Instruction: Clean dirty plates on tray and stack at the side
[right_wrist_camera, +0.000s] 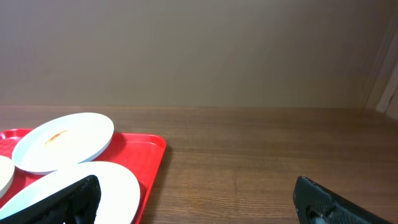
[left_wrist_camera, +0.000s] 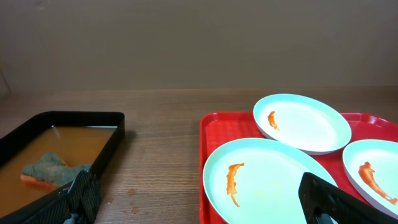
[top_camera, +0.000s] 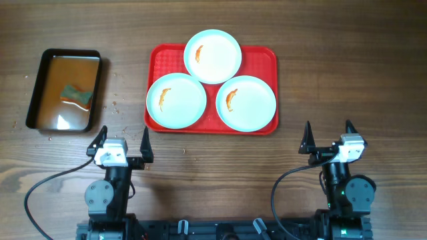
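Note:
Three pale mint-white plates lie on the red tray (top_camera: 263, 57): a back one (top_camera: 213, 56), a front left one (top_camera: 176, 101) and a front right one (top_camera: 246, 103). Each has a small orange smear. My left gripper (top_camera: 123, 137) is open and empty, near the table's front, just left of the tray's front left corner. My right gripper (top_camera: 328, 133) is open and empty, right of the tray's front right corner. The left wrist view shows the tray (left_wrist_camera: 210, 132) and all three plates; the right wrist view shows the tray's corner (right_wrist_camera: 152, 151) and parts of all three plates.
A black pan (top_camera: 39, 81) of brownish water with a green sponge (top_camera: 77, 94) in it stands at the far left; it also shows in the left wrist view (left_wrist_camera: 115, 134). Small crumbs or droplets speckle the wood between pan and tray.

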